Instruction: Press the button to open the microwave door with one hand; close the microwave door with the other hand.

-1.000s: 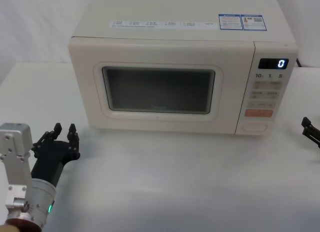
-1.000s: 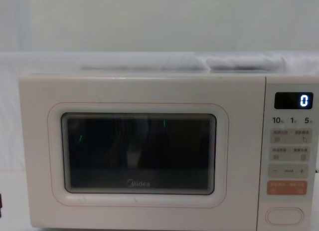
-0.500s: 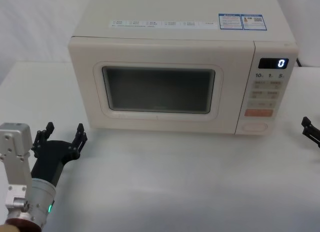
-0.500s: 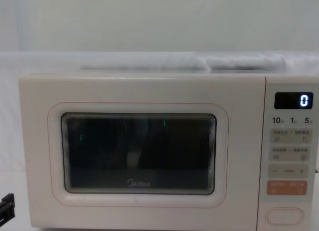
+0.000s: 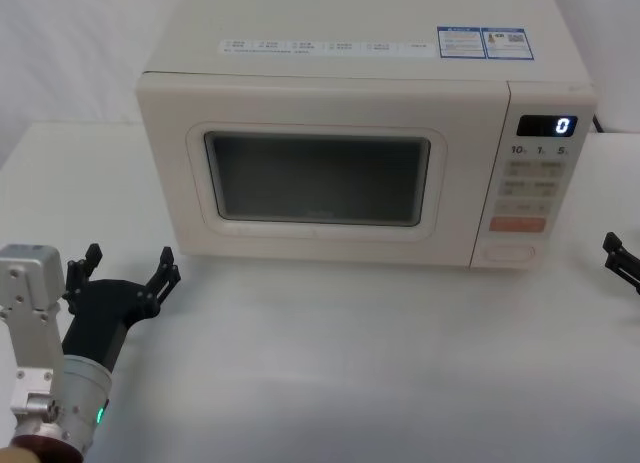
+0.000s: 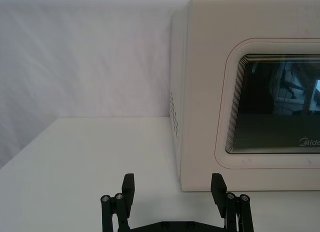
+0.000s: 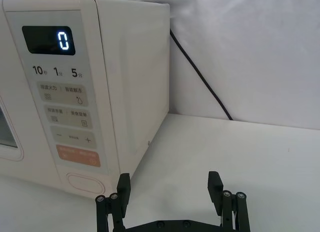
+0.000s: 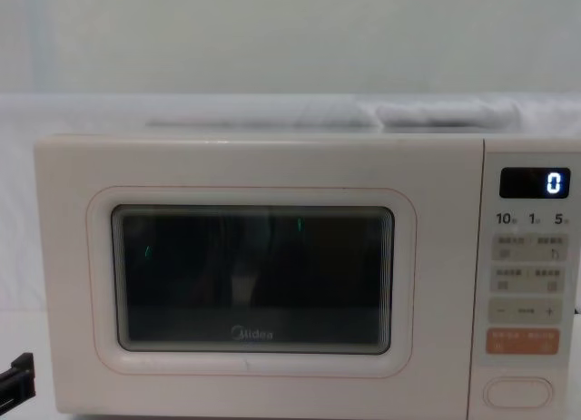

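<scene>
While the button (image 5: pixel 509 252) sits unpressed at the bottom of the keypad panel (image 5: pixel 532 188), below the orange key (image 5: pixel 518 224), I judge the task to be at its first step: nothing has been opened yet. I see the microwave door (image 5: pixel 322 173) flush with the cabinet, its dark window (image 8: pixel 253 278) and logo facing me, so it is shut. On the wrist camera my right gripper (image 7: pixel 170 188) hangs low over the table (image 5: pixel 350 353), just right of the microwave's front corner, fingers spread wide and holding nothing; the button lies near it, to its left and slightly ahead. My left gripper (image 5: pixel 122 273) rests near the microwave's front left corner, also spread wide and empty, clear of the door. I reckon the next move calls for the right gripper to narrow its fingers, swing left onto the button and push squarely; the left should keep out of the door's swing until closing is due
</scene>
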You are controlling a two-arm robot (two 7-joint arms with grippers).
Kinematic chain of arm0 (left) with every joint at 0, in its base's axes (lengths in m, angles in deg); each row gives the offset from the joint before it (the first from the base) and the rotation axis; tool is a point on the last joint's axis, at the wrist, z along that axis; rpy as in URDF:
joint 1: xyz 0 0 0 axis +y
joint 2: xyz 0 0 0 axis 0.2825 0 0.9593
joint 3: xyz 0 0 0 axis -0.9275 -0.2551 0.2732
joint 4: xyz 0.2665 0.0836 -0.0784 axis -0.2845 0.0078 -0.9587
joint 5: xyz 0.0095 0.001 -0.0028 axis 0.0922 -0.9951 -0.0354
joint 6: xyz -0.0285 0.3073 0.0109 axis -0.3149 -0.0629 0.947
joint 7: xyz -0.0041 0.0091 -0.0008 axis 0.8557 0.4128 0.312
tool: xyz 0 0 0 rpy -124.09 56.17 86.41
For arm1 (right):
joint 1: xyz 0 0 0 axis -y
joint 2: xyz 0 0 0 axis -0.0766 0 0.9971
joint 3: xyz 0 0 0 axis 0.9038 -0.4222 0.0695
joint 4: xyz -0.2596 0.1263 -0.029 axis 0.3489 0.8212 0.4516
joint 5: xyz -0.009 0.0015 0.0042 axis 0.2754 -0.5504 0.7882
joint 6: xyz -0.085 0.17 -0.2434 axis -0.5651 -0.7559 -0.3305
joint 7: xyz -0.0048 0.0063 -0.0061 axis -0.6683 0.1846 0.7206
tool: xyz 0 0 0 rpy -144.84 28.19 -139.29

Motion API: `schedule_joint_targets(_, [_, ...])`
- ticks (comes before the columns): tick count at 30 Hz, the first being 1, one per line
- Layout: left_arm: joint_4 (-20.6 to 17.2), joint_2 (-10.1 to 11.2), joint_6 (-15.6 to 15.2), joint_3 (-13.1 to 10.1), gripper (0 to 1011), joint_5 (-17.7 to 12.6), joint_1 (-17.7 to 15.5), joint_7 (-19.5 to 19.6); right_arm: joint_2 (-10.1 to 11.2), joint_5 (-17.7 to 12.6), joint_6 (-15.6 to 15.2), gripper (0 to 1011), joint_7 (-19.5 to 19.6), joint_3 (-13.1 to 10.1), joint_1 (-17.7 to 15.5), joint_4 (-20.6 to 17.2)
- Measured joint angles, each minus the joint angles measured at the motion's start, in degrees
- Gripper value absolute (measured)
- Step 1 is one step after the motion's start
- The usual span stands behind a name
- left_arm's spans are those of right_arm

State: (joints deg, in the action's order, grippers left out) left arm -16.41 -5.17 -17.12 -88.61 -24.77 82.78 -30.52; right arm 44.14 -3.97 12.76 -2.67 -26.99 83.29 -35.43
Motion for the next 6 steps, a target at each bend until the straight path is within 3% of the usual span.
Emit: schedule_joint_targets(6, [0.0, 0.0, -0.01, 0.0, 1001, 0.0, 0.0, 0.0, 0.0, 0.0, 0.0, 1002, 0.0, 0.0, 0.0, 0.0])
